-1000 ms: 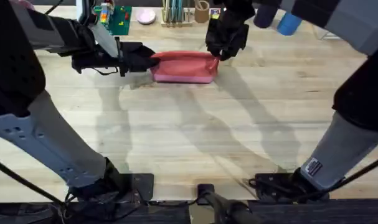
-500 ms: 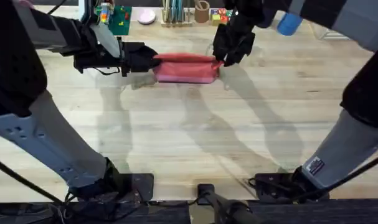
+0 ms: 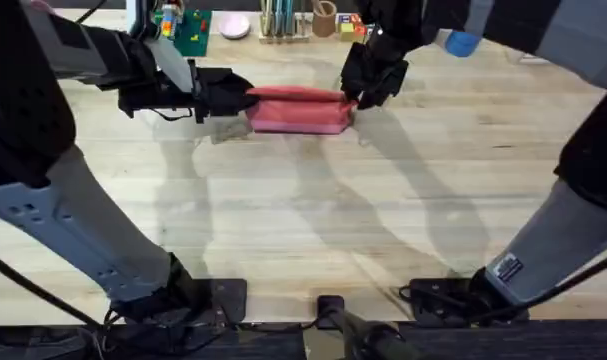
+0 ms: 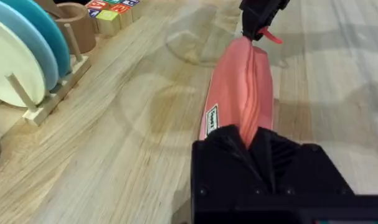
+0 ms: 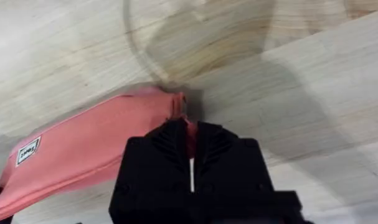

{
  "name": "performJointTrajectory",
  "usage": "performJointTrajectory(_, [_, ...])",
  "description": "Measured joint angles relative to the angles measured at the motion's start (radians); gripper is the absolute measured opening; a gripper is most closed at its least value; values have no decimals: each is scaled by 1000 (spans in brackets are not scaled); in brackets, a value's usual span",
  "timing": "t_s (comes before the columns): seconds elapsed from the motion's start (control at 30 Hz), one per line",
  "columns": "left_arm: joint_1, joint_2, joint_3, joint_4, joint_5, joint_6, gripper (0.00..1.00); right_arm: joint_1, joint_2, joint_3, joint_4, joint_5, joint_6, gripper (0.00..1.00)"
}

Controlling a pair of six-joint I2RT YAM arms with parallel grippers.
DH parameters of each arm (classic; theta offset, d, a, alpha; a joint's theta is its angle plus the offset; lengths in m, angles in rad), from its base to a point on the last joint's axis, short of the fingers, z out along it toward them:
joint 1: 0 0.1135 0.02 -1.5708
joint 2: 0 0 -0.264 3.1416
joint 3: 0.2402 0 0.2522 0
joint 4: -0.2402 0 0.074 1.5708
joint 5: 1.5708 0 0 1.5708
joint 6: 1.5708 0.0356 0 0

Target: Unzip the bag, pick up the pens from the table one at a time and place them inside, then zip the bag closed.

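Observation:
The coral-pink bag [image 3: 298, 108] lies lengthwise on the table [image 3: 313, 220] toward the back, its zipper seam running along its top ridge [image 4: 250, 81]. My left gripper [image 3: 238, 97] is shut on the bag's left end, pinching the fabric [image 4: 254, 140]. My right gripper [image 3: 358, 95] is shut on the right end, where a small pink tab [image 4: 271, 37] sticks out beside its fingers. In the right wrist view a strip of pink sits between the shut fingers [image 5: 190, 140], and the bag [image 5: 95, 155] stretches away from them. The pens are out of view.
Along the table's back edge stand a green board [image 3: 188, 28], a pink dish [image 3: 234, 25] and a blue cup [image 3: 463, 40]. A wooden rack with plates [image 4: 14, 56], a cardboard roll [image 4: 80, 25] and coloured blocks [image 4: 111, 12] stand beside the bag.
My right gripper has shifted a little nearer, taking the bag's right end with it. The left gripper has held its place on the left end.

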Motion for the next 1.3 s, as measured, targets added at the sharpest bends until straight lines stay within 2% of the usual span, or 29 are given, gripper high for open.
performJointTrajectory(0.07, [0,0,0,0,0,0,43,0,0,0,1,0,0,39])
performJointTrajectory(0.13, [0,0,0,0,0,0,43,0,0,-1,-1,12,-4,137])
performJointTrajectory(0.2, [3,0,0,1,-5,0,43,-3,0,-3,-16,62,-14,277])
performJointTrajectory(0.3, [22,0,0,4,-7,0,42,-25,-1,-8,-27,122,-45,558])
performJointTrajectory(0.4, [36,0,0,4,-8,0,42,-38,-19,-7,-30,156,-92,948])
performJointTrajectory(0.5, [38,0,0,4,-8,0,42,-25,-67,-5,-35,172,-147,993])
performJointTrajectory(0.7, [38,0,0,4,-8,0,42,33,-203,12,-63,186,-255,995])
performJointTrajectory(0.87, [38,0,0,4,-8,0,47,68,-259,18,-69,188,-298,995])
performJointTrajectory(0.9, [38,0,0,5,-9,2,124,69,-260,18,-69,188,-301,995])
performJointTrajectory(0.97, [40,0,0,8,-6,1,429,69,-259,18,-74,188,-307,996])
performJointTrajectory(1.0, [43,0,0,8,-4,0,898,69,-259,18,-81,188,-312,996])
performJointTrajectory(1.03, [44,0,0,7,-3,-3,966,69,-259,18,-82,188,-315,996])
performJointTrajectory(1.07, [45,0,0,7,-4,-4,985,69,-259,18,-82,188,-315,996])
performJointTrajectory(1.3, [45,0,0,1,-3,-3,993,69,-259,18,-83,188,-319,996])
